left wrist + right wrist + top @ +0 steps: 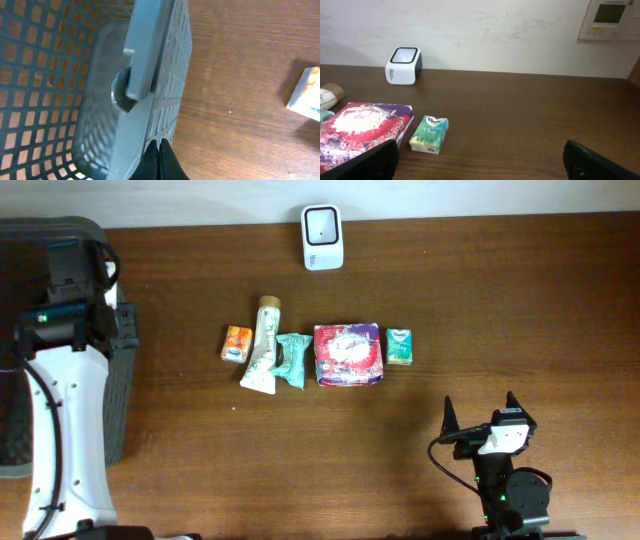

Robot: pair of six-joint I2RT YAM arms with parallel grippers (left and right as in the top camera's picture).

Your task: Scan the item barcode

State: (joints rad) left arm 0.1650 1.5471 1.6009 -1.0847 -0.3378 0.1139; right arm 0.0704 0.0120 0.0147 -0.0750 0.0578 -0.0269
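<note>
Your left gripper (160, 156) sits pinched shut, empty, over the basket (50, 75) rim. Your right gripper (480, 404) gapes wide, empty. The red packet (348, 354) lies between it and the scanner (322, 237).

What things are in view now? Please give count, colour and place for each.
scanner: 1, white, far side of table
orange pack: 1, orange, left end of row
tube: 1, white, second in row
teal packet: 1, teal, beside tube
red pack: 1, red and purple, fourth in row
tissue pack: 1, green, right end of row
basket: 1, grey, left side
table: 1, brown
left gripper: 1, black, shut, at basket rim
right gripper: 1, black, open, near side
</note>
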